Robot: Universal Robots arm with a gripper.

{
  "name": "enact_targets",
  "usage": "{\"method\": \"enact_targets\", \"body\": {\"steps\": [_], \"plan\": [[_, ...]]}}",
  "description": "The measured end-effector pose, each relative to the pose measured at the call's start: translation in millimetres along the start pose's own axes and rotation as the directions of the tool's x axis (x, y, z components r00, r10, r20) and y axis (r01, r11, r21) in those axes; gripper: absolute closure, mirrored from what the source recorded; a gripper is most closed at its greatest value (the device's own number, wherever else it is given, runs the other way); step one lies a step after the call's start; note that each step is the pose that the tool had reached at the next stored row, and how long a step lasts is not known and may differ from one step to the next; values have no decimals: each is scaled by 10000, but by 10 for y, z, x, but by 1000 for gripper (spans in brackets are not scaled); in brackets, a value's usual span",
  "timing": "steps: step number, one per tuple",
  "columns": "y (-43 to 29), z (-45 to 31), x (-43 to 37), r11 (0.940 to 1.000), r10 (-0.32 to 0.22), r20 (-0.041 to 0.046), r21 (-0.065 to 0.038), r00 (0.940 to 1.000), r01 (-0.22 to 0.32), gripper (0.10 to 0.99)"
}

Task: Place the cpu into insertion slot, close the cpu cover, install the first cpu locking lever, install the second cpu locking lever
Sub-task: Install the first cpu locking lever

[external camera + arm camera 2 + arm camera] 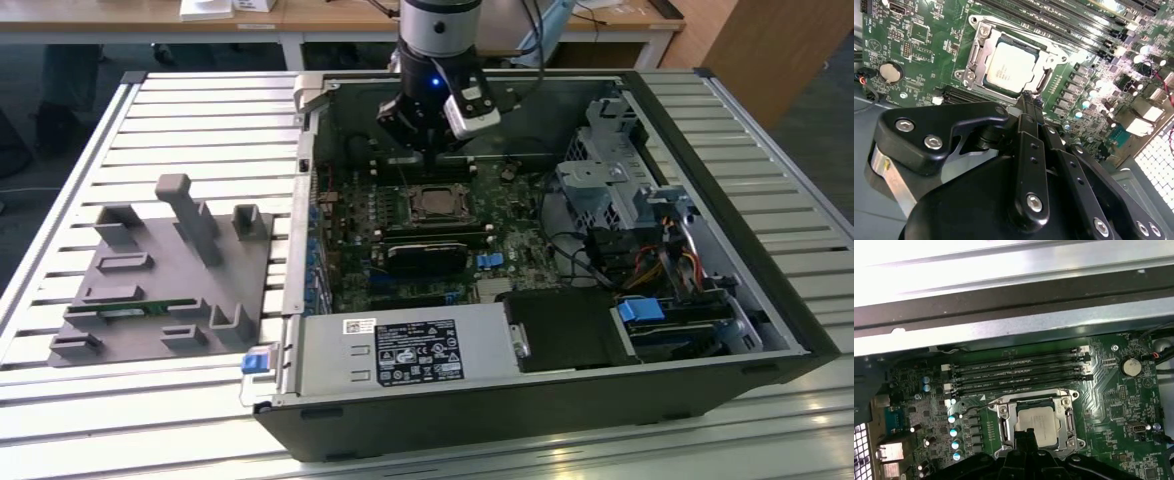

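Observation:
The cpu (1009, 67), a silver-grey square, lies flat in the insertion slot (434, 204) on the green motherboard; it is also seen as cpu (1036, 420). The cpu cover (973, 56), a silvery frame, lies down around it with the chip showing through its window. A thin wire lever (988, 402) runs off the socket's corner. My gripper (1026, 98) hovers just beside the socket's edge, its black fingers (1026, 436) pressed together with nothing between them. In the exterior view the gripper (424, 152) hangs over the far part of the board inside the open computer case.
Several long black memory slots (1019, 371) run beside the socket, towards the case wall (1014, 315). A black block (427, 255) sits on the socket's near side. A drive cage (607, 190) and cables fill the exterior view's right. A grey fixture (167, 270) stands outside the case.

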State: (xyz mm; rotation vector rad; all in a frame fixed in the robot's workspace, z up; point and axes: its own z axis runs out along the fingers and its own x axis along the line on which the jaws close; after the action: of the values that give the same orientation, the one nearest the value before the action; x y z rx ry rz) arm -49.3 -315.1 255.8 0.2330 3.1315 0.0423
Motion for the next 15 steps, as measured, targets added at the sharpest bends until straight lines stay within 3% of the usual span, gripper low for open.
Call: {"method": "enact_targets", "body": {"steps": [7, 15], "plan": [[-2, 9, 2, 9947, -1025, -20, -1, 9947, 1025, 980], [-19, 14, 73, 9931, -1176, -13, -2, 9931, 1176, 980]]}}
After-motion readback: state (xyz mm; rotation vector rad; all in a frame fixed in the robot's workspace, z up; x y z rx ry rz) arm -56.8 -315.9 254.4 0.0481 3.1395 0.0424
